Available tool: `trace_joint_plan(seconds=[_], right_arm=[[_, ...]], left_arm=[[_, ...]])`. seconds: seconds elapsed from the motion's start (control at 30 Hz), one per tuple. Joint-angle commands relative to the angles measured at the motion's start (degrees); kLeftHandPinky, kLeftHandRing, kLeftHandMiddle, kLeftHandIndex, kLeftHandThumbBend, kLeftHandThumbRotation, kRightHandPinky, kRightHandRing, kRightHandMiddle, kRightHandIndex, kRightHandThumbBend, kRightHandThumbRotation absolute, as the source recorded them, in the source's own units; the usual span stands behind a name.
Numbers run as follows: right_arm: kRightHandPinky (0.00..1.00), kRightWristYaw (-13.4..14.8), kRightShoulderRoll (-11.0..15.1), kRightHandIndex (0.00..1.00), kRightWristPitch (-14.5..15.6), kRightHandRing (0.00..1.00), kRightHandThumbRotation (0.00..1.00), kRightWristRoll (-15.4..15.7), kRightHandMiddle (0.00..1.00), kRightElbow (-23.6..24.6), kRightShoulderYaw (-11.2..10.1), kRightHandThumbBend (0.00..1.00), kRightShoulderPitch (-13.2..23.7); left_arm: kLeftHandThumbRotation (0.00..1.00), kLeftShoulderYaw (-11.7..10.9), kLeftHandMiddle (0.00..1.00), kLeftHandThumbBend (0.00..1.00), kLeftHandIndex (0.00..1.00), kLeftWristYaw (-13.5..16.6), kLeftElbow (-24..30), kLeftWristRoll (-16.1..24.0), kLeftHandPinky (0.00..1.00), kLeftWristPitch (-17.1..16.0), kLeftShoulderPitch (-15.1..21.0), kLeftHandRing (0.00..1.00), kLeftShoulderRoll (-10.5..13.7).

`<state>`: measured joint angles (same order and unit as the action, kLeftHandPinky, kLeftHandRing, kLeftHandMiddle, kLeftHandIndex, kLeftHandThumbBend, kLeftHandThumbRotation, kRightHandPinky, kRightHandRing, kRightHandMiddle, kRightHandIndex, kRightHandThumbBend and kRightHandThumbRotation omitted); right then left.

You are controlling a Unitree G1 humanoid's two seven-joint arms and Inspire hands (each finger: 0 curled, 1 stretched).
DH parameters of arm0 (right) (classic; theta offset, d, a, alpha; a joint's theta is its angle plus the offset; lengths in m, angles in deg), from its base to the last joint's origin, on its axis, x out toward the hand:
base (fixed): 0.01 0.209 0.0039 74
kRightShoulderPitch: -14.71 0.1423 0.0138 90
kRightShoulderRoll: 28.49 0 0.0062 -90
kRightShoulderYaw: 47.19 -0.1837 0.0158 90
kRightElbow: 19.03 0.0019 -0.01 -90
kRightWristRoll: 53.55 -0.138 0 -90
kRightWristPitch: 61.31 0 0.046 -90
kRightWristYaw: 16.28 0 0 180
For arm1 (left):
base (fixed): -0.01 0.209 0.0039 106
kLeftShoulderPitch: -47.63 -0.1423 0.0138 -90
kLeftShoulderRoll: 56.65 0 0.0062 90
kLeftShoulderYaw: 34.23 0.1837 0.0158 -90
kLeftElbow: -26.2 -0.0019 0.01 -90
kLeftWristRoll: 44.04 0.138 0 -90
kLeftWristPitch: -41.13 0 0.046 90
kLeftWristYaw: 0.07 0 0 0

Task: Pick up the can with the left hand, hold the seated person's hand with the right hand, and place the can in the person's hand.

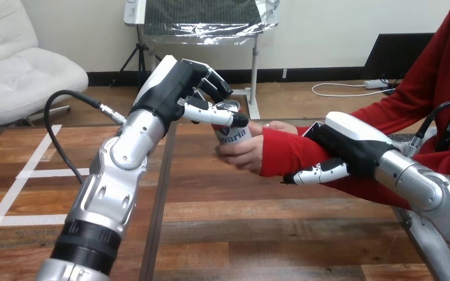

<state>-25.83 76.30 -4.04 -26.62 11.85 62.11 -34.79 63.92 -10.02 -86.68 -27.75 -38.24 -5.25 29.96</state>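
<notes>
Silver-topped white can (235, 135), frame centre, pinched by left hand (179, 88) and cupped in person's hand (245, 153); right hand (351, 149) clamped round red-sleeved forearm (287, 153).

You've got a white can (234, 135) with dark print, left robot hand (173, 88) and right robot hand (351, 143) both black with white shells, silver forearms (117, 170), sleeve (287, 153) red, tabletop (269, 228) brown wood-grain planks, white tape stripes (53, 173) at left.
</notes>
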Motion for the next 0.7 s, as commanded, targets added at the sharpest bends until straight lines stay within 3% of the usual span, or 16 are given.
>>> trace_joint_plan(seconds=[0.0,0.67], right_arm=[[0.16,1.11,-4.14,0.25,-1.37,0.19,0.50,-1.75,0.24,4.34,-1.43,0.62,6.01],[0.19,0.24,-5.64,0.26,-1.81,0.23,0.53,-2.67,0.27,4.70,-1.64,0.65,6.35]], left_arm=[[0.00,-0.26,0.41,0.72,0.42,1.36,-1.03,-0.38,0.28,-2.42,6.55,0.35,-0.96],[0.00,0.80,0.41,0.71,0.43,1.47,-3.69,0.31,0.28,-3.95,7.95,0.34,-2.17]])
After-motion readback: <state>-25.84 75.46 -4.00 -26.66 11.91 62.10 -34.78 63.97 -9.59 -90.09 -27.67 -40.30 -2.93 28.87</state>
